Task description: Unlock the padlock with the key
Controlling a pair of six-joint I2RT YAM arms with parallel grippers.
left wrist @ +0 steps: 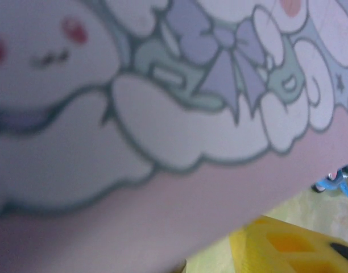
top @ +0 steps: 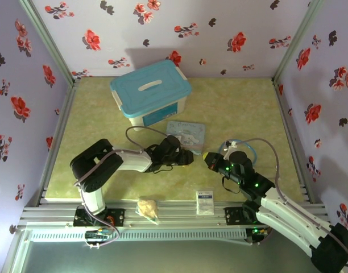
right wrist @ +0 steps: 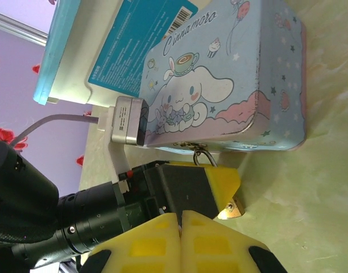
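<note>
tin: hard up vs the left wrist lens, blurred. Cartoon lid w/ white figure + lilac bow, pink band under it.
yellow finger: one of left arm's, bottom-right corner of that view, over table.
right gripper: own yellow pads at bottom of right wrist view, pressed flat together along one seam. Cannot tell if anything thin sits in it.
left gripper: just beyond right tips. Black body, one yellow finger facing cam, 2nd finger hidden behind it. Half open, closing by padlock.
padlock: brass corner pokes out under left finger's tip, just beside tin's near rim. Rest hidden by finger; cannot tell if it touches table.
metal loop: thin, at finger's other edge, touching tin's rim. Cannot tell if shackle or tin clasp.
camera box: grey, white cable, on left wrist, in front of tin lid.
table: in top view, grippers meet tip to tip near its centre, at tin's near edge. Left arm comes from left, right arm from right.
blue-lid box: behind tin, twd back wall, just beside it.
stethoscope: blue tube curled just behind right wrist.
tan bag + white packet: at near edge btwn arm bases, apart from each other and from grippers.
</note>
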